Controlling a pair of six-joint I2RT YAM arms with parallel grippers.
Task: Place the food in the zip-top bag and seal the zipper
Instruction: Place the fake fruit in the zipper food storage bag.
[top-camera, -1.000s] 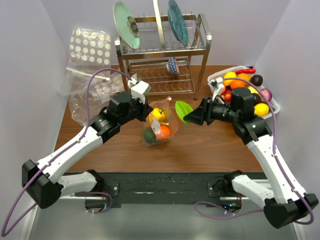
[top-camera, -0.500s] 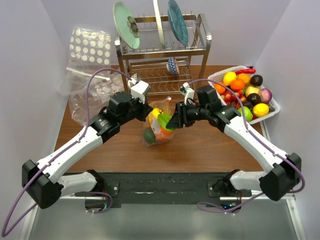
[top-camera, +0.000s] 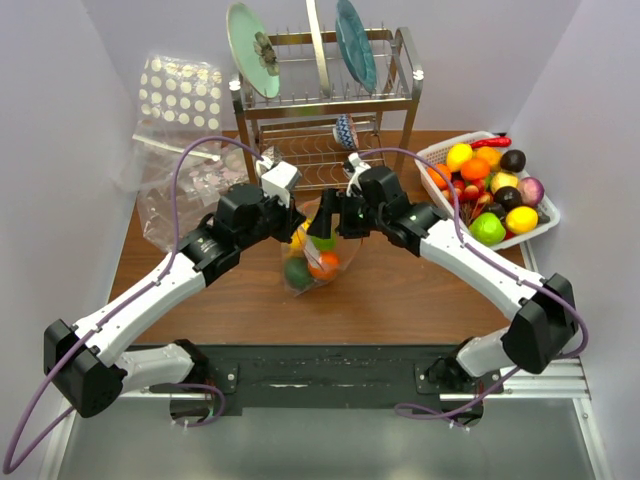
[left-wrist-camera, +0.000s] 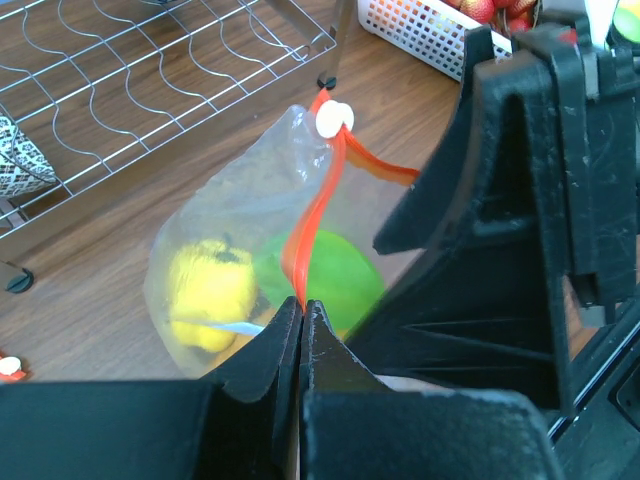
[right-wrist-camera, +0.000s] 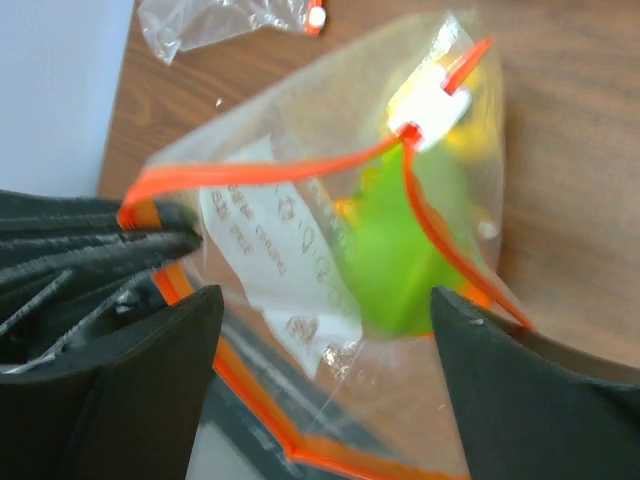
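left gripper (left-wrist-camera: 302, 322) pinches the zipper (left-wrist-camera: 316, 210) of the zip-top bag (left-wrist-camera: 225, 205); right gripper (right-wrist-camera: 320, 335), fingers spread, hovers over green food (right-wrist-camera: 385, 262) inside, white slider (right-wrist-camera: 428, 108) at its 1 o'clock.

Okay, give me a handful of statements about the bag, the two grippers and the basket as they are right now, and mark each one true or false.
1. The left gripper is pinched shut on the zipper. True.
2. The right gripper is closed. False: its fingers stand wide apart over the mouth of the zip-top bag.
3. A yellow food piece lies inside the bag. True.
4. The bag is zipped shut. False: the two sides of the strip gape apart.
5. The white basket holds nothing. False: it holds coloured fruit.
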